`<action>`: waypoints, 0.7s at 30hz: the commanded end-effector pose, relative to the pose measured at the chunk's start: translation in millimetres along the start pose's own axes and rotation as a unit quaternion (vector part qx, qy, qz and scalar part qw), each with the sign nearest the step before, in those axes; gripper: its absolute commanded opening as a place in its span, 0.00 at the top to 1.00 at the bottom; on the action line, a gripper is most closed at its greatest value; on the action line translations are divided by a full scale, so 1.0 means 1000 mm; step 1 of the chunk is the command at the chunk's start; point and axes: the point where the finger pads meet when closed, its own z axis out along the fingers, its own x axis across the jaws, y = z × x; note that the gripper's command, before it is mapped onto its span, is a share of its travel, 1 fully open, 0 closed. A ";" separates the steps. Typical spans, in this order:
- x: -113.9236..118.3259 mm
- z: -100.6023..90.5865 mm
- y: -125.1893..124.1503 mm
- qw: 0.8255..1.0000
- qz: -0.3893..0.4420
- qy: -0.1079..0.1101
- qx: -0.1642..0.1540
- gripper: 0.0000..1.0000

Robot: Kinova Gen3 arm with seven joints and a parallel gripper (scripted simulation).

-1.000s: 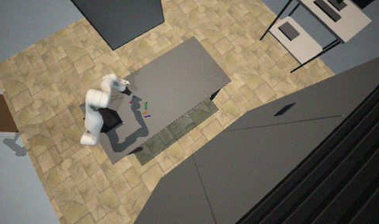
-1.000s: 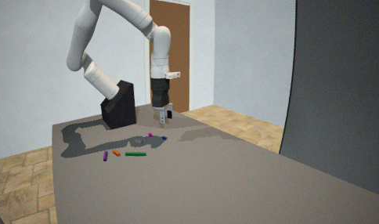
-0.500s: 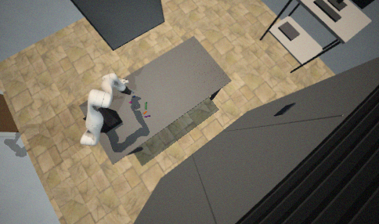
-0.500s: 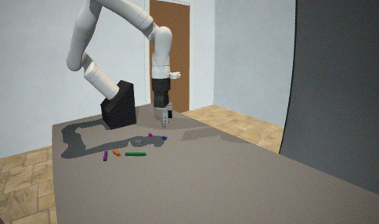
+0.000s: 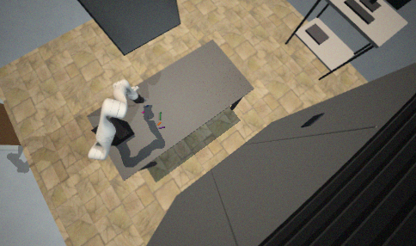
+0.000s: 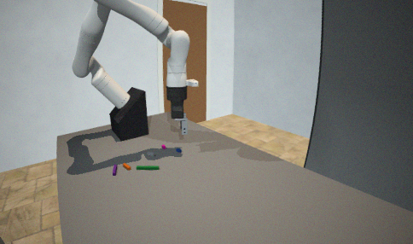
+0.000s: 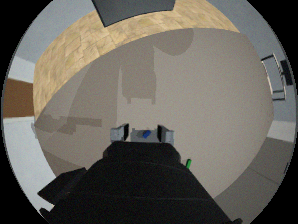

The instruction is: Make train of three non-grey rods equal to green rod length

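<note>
My gripper [image 5: 140, 100] [image 6: 183, 128] [image 7: 143, 130] is open and empty, above the table. In the wrist view the blue rod [image 7: 146, 134] shows between and beyond the fingertips; it also lies in the arm's shadow in the exterior view [image 6: 178, 150]. The short magenta rod [image 5: 143, 112] [image 6: 163, 147] lies near it. The green rod [image 5: 160, 116] [image 6: 148, 167] [image 7: 188, 163] lies flat, apart from the orange rod [image 5: 159, 124] [image 6: 126, 166]. The purple rod [image 5: 162, 127] [image 6: 114, 170] lies beside the orange one, turned differently. Magenta, orange and purple are hidden in the wrist view.
A faint grey rod [image 6: 151, 154] lies in the arm's shadow, between the magenta and green rods; its outline is hard to tell. The black arm base [image 6: 132, 117] stands at the table's [image 5: 196, 82] [image 6: 246, 196] end. A dark cabinet [image 5: 140, 26] stands beyond the table edge.
</note>
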 end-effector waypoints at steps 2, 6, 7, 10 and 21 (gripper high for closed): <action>0.000 0.004 0.000 0.998 -0.057 -0.004 -0.005 0.00; -0.003 0.006 -0.001 0.994 -0.113 -0.005 -0.007 0.00; -0.004 0.006 -0.001 0.991 -0.132 -0.005 -0.007 0.00; -0.006 0.008 -0.001 0.982 -0.190 -0.006 -0.007 0.00; -0.009 0.011 -0.002 0.931 -0.366 -0.008 -0.006 0.00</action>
